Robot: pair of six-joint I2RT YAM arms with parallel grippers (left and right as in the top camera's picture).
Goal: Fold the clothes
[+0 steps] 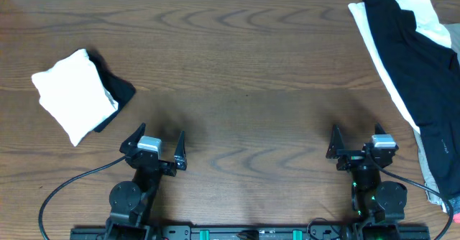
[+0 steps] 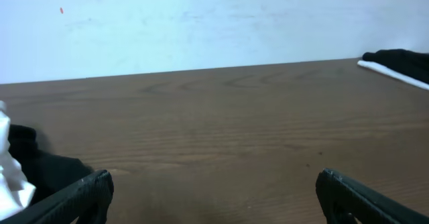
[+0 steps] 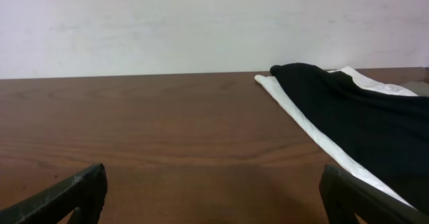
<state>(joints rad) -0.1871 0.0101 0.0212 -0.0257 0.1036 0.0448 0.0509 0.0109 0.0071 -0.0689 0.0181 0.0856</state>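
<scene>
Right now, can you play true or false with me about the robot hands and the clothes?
The left gripper holds a shirt. False: it is open and empty.
The right gripper is open. True.
A folded white cloth lies on the left side of the table. True.
The black and white pile is neatly folded. False: it lies loose and rumpled at the right edge.
</scene>
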